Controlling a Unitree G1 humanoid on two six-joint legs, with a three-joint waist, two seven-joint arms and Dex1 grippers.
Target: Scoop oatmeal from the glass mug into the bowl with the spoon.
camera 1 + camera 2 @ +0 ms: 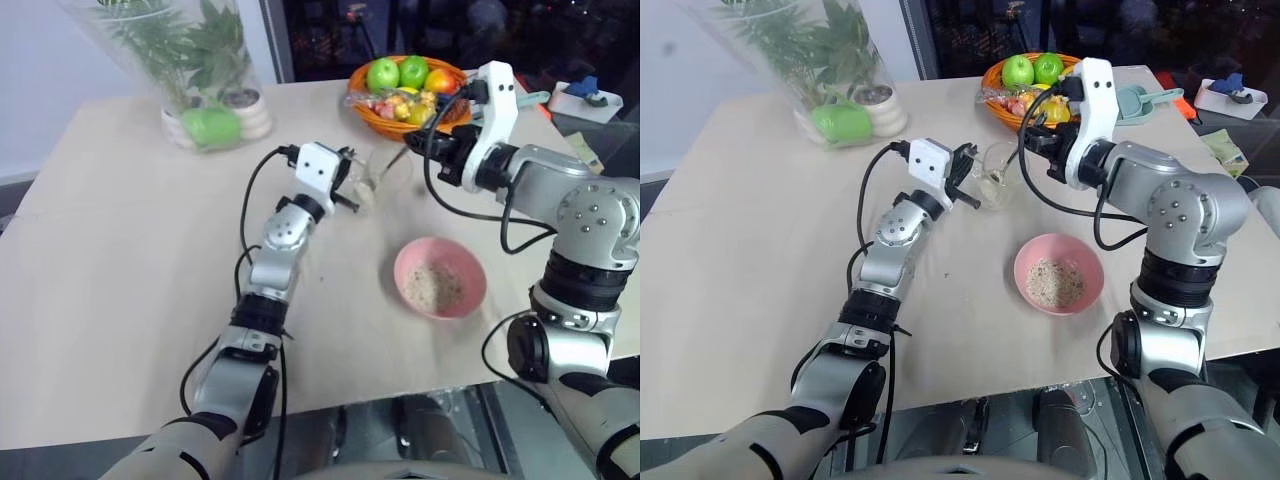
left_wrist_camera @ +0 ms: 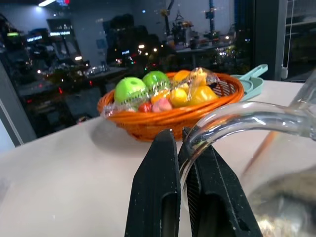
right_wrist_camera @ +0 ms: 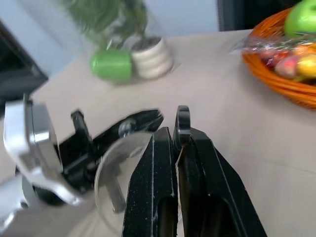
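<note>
**Both claws clamped, mug tipped w/ spoon inside: spill risk**

Left claw (image 1: 349, 190) is closed tight on the glass mug's handle (image 2: 237, 121), holding the mug (image 1: 383, 172) tilted and seemingly off the table (image 1: 120, 250). Right claw (image 1: 1032, 135) is pinched shut on the spoon (image 1: 392, 165) handle; the spoon slants down into the mug, tip among the oatmeal (image 1: 366, 192) left inside.

Risks, as I judge them:
- Grip on a thin handle only; spoon pushing on the glass could twist the mug in the claw, flakes dump on table.
- Thin spoon handle may roll between the fingers, scoop empties early.
- Carrying across a gap, flakes drop short of the bowl.

Relative to mug: pink bowl (image 1: 440, 277) sits near, toward the robot and to its right, some oatmeal already in it. Fruit basket (image 1: 400, 95) just behind mug; plant (image 1: 205, 75) well to its left.
</note>
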